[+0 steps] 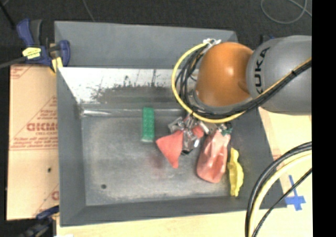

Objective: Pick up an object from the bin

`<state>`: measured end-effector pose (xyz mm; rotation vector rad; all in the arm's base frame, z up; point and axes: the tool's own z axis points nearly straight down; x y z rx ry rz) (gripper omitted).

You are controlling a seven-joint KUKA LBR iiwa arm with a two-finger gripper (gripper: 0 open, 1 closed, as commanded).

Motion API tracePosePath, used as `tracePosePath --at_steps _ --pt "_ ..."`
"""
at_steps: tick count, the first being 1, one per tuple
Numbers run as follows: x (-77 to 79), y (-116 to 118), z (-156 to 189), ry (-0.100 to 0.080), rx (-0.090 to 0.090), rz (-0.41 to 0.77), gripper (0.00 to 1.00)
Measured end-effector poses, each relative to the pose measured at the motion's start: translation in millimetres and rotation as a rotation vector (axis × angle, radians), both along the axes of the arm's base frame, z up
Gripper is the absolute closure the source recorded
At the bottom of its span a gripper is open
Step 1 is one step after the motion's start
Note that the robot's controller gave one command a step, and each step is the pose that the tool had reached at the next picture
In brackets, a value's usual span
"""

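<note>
My gripper (186, 139) hangs low in the right half of the bin, under the arm's orange cover. Directly at its left lies a red wedge-shaped piece (169, 149), touching or nearly touching the fingers. A pink-red soft lump (211, 161) lies just to the right of the gripper. Left of it, a green ridged block (148, 124) lies lengthwise near the bin's back.
A yellow banana-like thing (234, 172) lies against the bin's right wall beside the pink lump. The bin's left half has bare floor. The arm and its cables hang over the back right corner.
</note>
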<state>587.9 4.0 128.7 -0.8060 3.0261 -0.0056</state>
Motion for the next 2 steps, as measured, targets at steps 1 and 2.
tracePosePath --at_steps 1,2 --pt "0.6 0.3 11.4 -0.003 0.000 -0.001 1.00" --pt "0.8 -0.1 18.9 -0.004 0.000 -0.002 1.00"
